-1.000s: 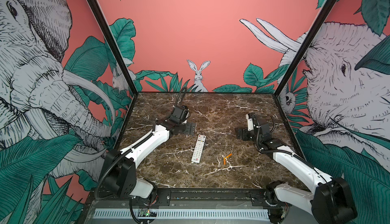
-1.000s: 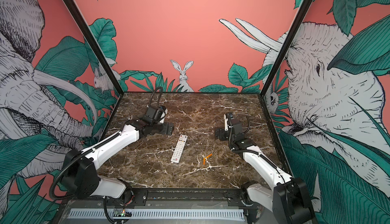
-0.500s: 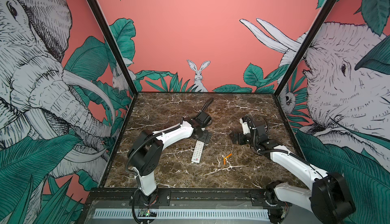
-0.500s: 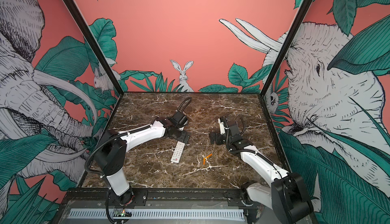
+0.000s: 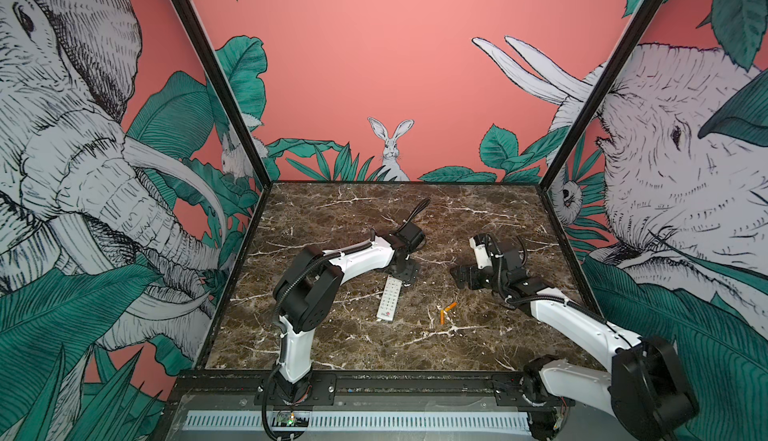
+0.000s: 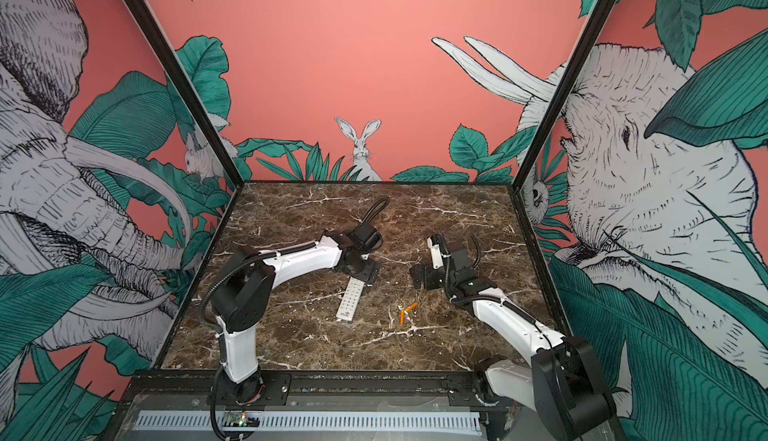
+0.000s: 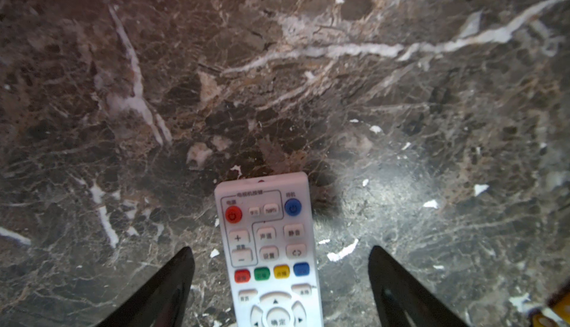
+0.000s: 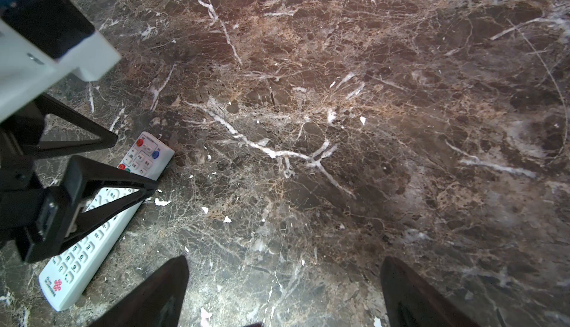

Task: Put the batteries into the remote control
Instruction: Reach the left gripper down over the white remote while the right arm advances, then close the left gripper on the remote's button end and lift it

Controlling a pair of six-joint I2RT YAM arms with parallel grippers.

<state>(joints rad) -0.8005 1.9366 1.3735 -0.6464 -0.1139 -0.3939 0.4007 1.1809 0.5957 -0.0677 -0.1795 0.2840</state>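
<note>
- Straddling the coloured-button end of the remote control (image 7: 268,248), the left tool (image 7: 279,248) is standing open, with one jaw on either side of the white body and a gap showing on both sides.
- The remote control is lying buttons up near the middle of the bench (image 5: 332,210), its length running toward the far edge.
- The batteries (image 5: 446,311) are lying close together between the remote control and the right edge.
- The right tool (image 8: 283,259) is hanging open over bare marble, gripping nothing.
</note>
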